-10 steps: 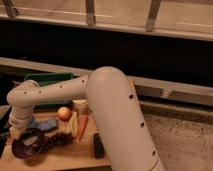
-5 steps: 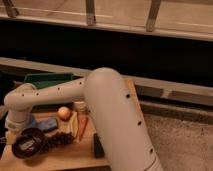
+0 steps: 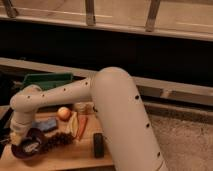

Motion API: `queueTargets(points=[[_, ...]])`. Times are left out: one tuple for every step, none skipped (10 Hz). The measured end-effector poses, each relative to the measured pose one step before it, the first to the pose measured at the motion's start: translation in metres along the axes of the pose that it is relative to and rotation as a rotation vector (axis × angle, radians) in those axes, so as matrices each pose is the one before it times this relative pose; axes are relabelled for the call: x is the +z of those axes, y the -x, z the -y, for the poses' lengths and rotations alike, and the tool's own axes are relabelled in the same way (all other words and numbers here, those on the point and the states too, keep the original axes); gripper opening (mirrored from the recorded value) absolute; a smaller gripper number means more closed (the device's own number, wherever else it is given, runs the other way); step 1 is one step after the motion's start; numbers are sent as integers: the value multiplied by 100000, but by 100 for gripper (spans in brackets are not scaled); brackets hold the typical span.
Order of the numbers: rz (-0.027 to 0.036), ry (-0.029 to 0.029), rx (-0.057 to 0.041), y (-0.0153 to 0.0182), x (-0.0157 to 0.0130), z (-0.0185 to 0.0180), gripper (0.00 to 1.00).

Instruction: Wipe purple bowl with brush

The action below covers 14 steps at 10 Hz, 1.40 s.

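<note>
The purple bowl point(image 3: 29, 146) sits at the front left of the wooden table point(image 3: 70, 156), dark and glossy, with a pale patch inside it. My gripper point(image 3: 16, 141) hangs from the white arm point(image 3: 55, 96) at the bowl's left rim, just over or touching it. The wrist point(image 3: 19, 126) slants downward. I cannot make out the brush; it may be the pale shape in the bowl, hidden partly by the wrist.
Behind the bowl lie a blue item point(image 3: 46, 125), an orange fruit point(image 3: 63, 113), a carrot point(image 3: 81, 128), a small metal cup point(image 3: 80, 106) and dark grapes point(image 3: 57, 139). A black block point(image 3: 98, 145) lies front right. A green bin point(image 3: 47, 80) stands at the back.
The arm has barely moved and the wrist is still at the bowl's left rim. The bowl and the other items stay put.
</note>
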Motion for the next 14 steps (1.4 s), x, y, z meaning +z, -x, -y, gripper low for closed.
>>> queueTargets(points=[[-536,-470,1101,-95,-229,873,0],[-326,-296,114,214,-46,684,0],[-149,-84,-264,455,114,625,0],[303,74,-712,654,153,371,0],[312,355,-1535,683,230,-137,0],[105,546,-1413,296,211,-447,0],[692,792,-1408,295,208,-586,0],[736,854,-1128,262,273,-748,0],[139,774,-1369,203,434,-1019,0],[-48,444,124,-118,192,-767,0],[-261,-140,1140,-703,-23,-711,0],[-631,-862,2325,-1061,-241,-476,0],[-445,-579,1350,-520,-173,33,0],[-526,-829,1561,-441,-243,649,0]])
